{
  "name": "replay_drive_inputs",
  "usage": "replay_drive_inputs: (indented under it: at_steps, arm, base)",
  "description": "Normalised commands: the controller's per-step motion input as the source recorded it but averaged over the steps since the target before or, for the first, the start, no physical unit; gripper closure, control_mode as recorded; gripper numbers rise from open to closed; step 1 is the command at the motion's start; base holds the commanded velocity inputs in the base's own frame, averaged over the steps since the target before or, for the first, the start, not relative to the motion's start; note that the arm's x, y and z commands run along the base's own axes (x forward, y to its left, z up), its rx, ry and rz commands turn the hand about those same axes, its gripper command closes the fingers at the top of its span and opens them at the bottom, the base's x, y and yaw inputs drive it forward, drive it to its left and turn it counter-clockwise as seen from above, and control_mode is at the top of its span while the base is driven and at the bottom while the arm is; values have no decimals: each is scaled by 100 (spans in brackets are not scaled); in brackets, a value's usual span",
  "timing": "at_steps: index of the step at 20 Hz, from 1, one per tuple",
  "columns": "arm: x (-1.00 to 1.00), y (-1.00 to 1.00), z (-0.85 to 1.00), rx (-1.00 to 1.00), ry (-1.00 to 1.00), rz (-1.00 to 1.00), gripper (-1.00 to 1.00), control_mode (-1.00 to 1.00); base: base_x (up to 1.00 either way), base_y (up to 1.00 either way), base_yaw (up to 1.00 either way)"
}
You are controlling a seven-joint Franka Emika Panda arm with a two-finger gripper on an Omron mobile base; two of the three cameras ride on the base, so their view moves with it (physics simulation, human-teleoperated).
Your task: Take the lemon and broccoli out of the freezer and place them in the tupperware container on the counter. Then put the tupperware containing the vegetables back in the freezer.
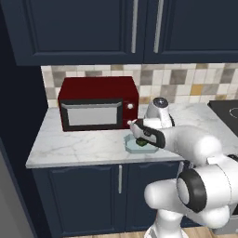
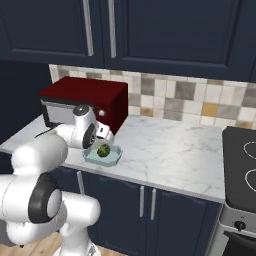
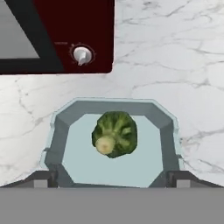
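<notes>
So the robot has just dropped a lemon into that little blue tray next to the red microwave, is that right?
Not quite: it is a broccoli, dark green with a pale stem, not a lemon. The hand view shows it lying in the tupperware container beside the red microwave, with the gripper open above it.

Marbled counter [image 3: 175, 52], red microwave [image 3: 65, 26] at back, tupperware container [image 3: 59, 131] just in front

The broccoli [image 3: 114, 134] lies in the tupperware container [image 3: 168, 131], near its middle. The container sits on the counter [image 2: 170, 145], just in front of the microwave [image 1: 98, 102], toward that appliance's right end. A stovetop [image 2: 240, 150] lies further right along the counter.
</notes>
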Motion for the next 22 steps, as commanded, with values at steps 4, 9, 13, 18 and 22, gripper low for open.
replay_drive_inputs:
  at_steps: [4, 9, 13, 18, 22]
  arm:
    - [-100, 0, 83, 2, -17, 0, -100, -100]
    - [-100, 0, 81, 4, -15, 0, -100, -100]
    - [-100, 0, 100, 4, -9, 0, -100, -100]
    - [-100, -2, 100, 4, 0, 0, -100, -100]
    - [-100, 0, 95, 1, 5, 0, -100, -100]
  base:
    - [0, 0, 0]
    - [0, 0, 0]
    - [0, 0, 0]
    - [0, 0, 0]
    - [0, 0, 0]
